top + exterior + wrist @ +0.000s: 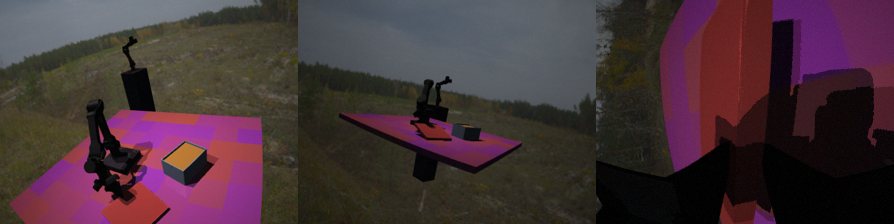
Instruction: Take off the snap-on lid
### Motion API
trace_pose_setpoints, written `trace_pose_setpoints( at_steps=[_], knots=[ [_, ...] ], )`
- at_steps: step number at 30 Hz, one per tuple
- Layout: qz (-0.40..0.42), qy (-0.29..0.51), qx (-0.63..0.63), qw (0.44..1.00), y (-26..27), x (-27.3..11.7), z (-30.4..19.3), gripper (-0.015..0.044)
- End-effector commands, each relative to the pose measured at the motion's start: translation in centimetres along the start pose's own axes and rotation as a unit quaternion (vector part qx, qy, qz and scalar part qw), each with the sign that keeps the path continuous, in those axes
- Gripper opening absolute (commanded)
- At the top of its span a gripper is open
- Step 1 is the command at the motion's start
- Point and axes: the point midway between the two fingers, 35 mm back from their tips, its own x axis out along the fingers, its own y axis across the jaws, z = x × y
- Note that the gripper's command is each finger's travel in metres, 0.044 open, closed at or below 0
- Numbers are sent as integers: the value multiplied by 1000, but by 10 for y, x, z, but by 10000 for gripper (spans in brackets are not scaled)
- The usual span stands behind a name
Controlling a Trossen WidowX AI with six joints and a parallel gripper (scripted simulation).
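Note:
The storage box [173, 172] [463, 132] is blue-grey, open at the top, and stands upright on the table with an orange surface inside its rim. The red lid [137, 205] [435, 133] [721, 75] is off the box, on the arm's side. In the exterior view it is tilted, its near edge low at the table and its far edge raised. My gripper [119, 196] [745, 149] is shut on the lid's edge; the wrist view shows the lid running between the two dark fingers. Shadow hides the exact contact.
The patchwork table [242, 172] [476, 159] is pink, purple and orange. The arm's dark base [122, 162] stands between the lid and the table's far side. A second dark arm [128, 55] [438, 92] stands on a black pedestal [138, 89] beyond the table.

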Motion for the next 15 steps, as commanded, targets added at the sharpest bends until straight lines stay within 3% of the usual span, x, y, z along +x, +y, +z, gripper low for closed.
trace_pose_setpoints(
  at_steps=[1,11,13,15],
  knots=[
    [-11,2,6,1000,-10,4,-2,0],
    [-10,2,6,1000,2,0,1,263],
    [-10,2,6,1000,2,0,1,275],
    [-11,2,6,1000,-2,-2,-1,327]
  ],
)
